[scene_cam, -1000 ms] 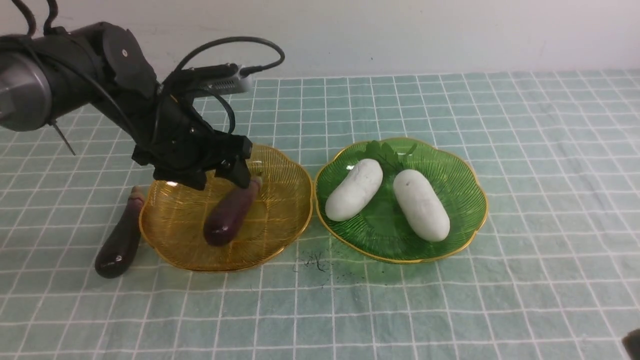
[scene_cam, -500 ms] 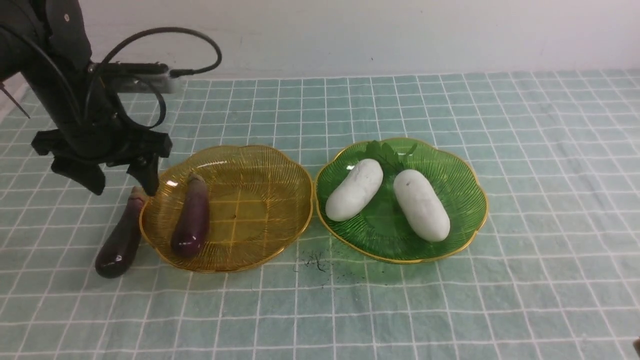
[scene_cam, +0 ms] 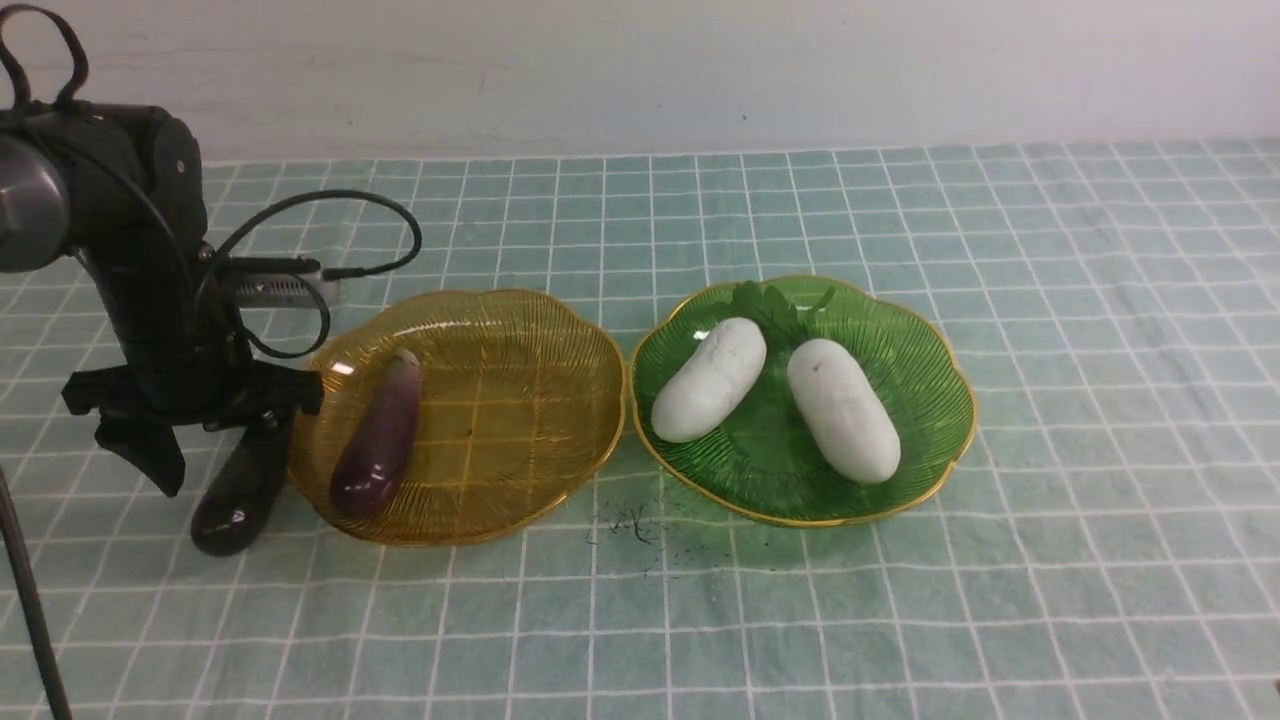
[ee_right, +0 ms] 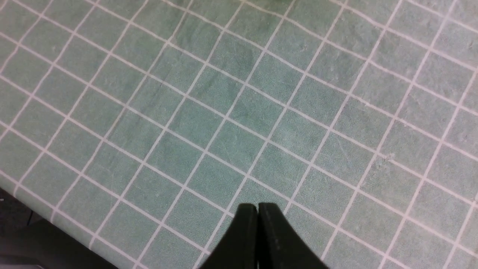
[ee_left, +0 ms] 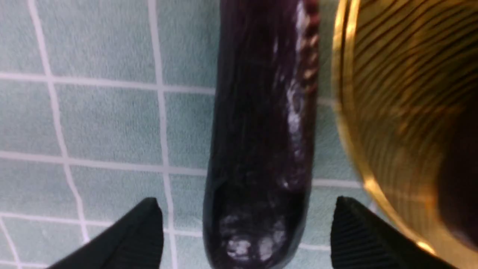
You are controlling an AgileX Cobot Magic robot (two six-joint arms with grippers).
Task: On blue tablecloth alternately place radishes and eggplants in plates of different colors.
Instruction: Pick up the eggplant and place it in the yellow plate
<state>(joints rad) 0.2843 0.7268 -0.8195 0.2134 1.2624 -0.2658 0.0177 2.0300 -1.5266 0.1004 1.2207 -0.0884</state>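
On the blue tablecloth [scene_cam: 1100, 250] stand an amber plate [scene_cam: 560, 330] and a green plate [scene_cam: 920, 340]. One eggplant [scene_cam: 378, 450] lies in the amber plate. The other eggplant [scene_cam: 222, 510] lies on the cloth against that plate's left rim. Two radishes [scene_cam: 710, 380] [scene_cam: 843, 410] lie in the green plate. My left gripper [scene_cam: 215, 455] is open and low, its fingers on either side of the eggplant on the cloth [ee_left: 261, 130]; in the left wrist view [ee_left: 244, 200] gaps show on both sides, with the amber plate's rim [ee_left: 343, 112] close by. My right gripper [ee_right: 257, 207] is shut and empty over bare cloth.
A small dark smudge [scene_cam: 630, 525] marks the cloth in front of the gap between the plates. A white wall [scene_cam: 700, 60] runs behind the table. The right wrist view shows the table's edge [ee_right: 44, 224] near that gripper.
My left gripper let go of the eggplant in the amber plate, moved left and came down over the eggplant on the cloth. The released eggplant rolled towards the plate's left side.
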